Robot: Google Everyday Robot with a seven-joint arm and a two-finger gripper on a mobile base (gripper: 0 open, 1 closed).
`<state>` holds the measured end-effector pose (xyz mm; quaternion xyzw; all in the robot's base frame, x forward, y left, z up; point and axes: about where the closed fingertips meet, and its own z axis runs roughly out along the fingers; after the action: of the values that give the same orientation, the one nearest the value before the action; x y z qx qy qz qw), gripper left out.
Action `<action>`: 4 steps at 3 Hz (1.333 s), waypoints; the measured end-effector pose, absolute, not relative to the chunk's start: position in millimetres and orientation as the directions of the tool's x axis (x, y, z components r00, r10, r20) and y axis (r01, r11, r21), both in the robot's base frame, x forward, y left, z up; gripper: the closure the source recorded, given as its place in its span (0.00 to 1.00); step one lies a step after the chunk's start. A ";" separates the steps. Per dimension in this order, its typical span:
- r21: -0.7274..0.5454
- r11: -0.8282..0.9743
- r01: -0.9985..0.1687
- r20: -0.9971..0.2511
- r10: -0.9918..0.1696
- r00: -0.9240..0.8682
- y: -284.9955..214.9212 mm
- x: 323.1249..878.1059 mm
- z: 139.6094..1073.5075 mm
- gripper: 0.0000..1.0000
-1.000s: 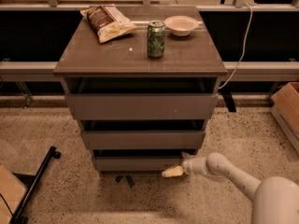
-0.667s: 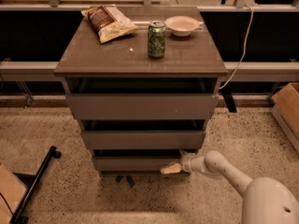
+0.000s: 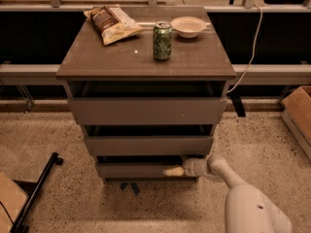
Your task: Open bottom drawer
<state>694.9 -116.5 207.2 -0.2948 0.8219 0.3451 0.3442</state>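
Reaching in low from the right, the robot's pale arm [image 3: 218, 171] puts its hand [image 3: 173, 171] at the front of the bottom drawer [image 3: 136, 170], right of the front's middle and just under its upper edge. The hand is spread, but whether it touches the panel or only lies across it cannot be told.

The bottom drawer is the lowest of three grey-brown fronts in the desk [image 3: 97, 57], close to the speckled floor [image 3: 272, 154], with a dark slot along its top edge. The middle drawer [image 3: 148, 145] and the top drawer [image 3: 146, 111] above it show the same dark slot over their upper edges, each front wider than the one below.

On the desk, a chip bag [image 3: 112, 23] lies at the back left, a green can [image 3: 162, 41] stands upright near the middle, and a pale bowl [image 3: 188, 26] sits just behind and to the right of the can.

Open floor spreads in front of the drawers. A black bar [image 3: 36, 193] slants across the lower left, and a cardboard box [image 3: 299, 113] sits at the right edge, both well apart from the desk. A white cable [image 3: 250, 47] hangs down behind the desk's right side.
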 end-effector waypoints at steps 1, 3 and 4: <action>0.373 0.591 -0.716 -0.764 -0.242 -0.598 -118.1 695.6 206.3 0.42; 0.373 0.591 -0.715 -0.763 -0.242 -0.599 -118.2 695.5 208.3 0.89; 0.424 0.602 -0.677 -0.716 -0.235 -0.657 -122.5 671.1 204.5 1.00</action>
<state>671.1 -122.5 204.5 -0.2718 0.8386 0.3540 0.3124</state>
